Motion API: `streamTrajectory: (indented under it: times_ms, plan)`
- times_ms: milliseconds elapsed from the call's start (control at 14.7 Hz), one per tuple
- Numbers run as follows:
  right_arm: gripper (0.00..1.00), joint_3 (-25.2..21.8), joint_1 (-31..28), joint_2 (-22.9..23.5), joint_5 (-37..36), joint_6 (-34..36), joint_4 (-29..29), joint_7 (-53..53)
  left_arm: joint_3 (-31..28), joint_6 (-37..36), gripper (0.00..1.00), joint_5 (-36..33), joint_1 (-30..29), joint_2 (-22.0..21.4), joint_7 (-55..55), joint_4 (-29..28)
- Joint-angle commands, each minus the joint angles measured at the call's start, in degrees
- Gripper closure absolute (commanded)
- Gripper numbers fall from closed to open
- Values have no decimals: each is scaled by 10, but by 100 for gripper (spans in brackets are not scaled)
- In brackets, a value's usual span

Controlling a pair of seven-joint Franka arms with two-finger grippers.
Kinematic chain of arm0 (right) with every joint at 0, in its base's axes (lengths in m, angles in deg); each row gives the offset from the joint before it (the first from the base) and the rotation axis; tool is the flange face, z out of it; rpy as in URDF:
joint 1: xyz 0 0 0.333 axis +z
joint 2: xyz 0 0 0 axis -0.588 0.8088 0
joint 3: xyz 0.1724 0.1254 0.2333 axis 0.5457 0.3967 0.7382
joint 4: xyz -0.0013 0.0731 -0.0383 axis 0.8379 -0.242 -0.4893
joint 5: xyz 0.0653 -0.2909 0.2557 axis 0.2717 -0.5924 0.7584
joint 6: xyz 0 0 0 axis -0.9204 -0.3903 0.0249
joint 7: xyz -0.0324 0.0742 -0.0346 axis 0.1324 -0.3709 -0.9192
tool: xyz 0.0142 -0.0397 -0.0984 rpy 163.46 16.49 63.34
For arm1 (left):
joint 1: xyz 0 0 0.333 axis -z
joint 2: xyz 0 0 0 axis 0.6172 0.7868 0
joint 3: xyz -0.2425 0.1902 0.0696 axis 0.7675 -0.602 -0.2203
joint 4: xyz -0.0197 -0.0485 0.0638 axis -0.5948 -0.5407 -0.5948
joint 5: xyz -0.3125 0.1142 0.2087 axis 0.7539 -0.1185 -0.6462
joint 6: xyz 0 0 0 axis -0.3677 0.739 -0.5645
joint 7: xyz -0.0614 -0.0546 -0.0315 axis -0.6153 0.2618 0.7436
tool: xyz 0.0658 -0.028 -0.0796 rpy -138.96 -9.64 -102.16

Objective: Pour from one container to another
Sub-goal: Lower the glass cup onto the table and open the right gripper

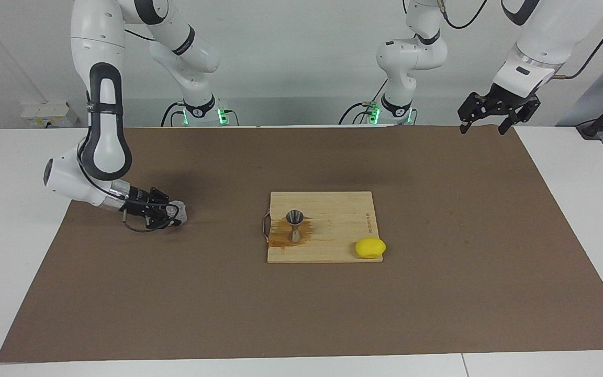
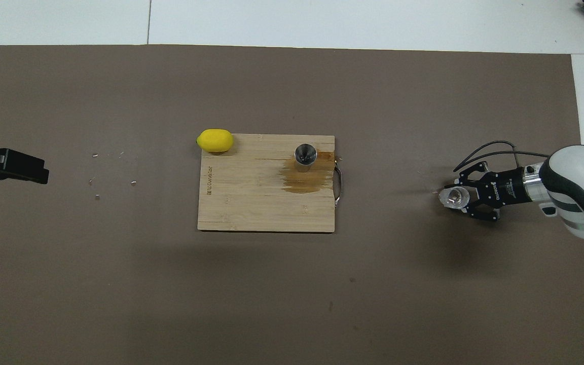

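The left gripper (image 1: 482, 125) hangs in the air over the corner of the brown mat (image 1: 437, 293) nearest the left arm's base, and that arm waits; its jaws stand released, with nothing between them. In the overhead view only its dark tip (image 2: 23, 170) shows at the mat's edge.

On the mat's middle lies the wooden cutting board (image 1: 343, 209), its metal handle (image 1: 265, 226) on the edge toward the right arm's end. The grey metal jigger (image 1: 294, 224) stands upright on the board near that handle edge, in a brown wet stain (image 2: 304, 180) that spreads over the wood. A yellow lemon (image 1: 370, 247) sits at the board's corner farthest from the robots, toward the left arm's end, on the wood and just overhanging its edge.

Toward the right arm's end of the mat, well apart from the board, the right gripper (image 1: 173, 213) is low and slants steeply down. Its jaws grasp the clear glass tumbler (image 2: 451, 196), which is down at the mat; whether it rests on it cannot be told.

A few small pale crumbs (image 2: 97, 196) dot the mat toward the left arm's end.
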Motion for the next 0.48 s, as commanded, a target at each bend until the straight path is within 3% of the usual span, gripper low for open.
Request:
streamTrajectory:
  times_ms: [0,205,409]
  plan:
    - [4,4,-13,-12,9,-10,-18,-22,5,8,0,-7,-8,-12,-3,-15]
    - [2,3,-8,-45,-6,-9,-19,-27,5,7,0,-7,-8,-12,-3,-16]
    - [1,5,16,-106,-111,-2,-16,-27,5,7,0,-7,-8,-13,-3,-15]
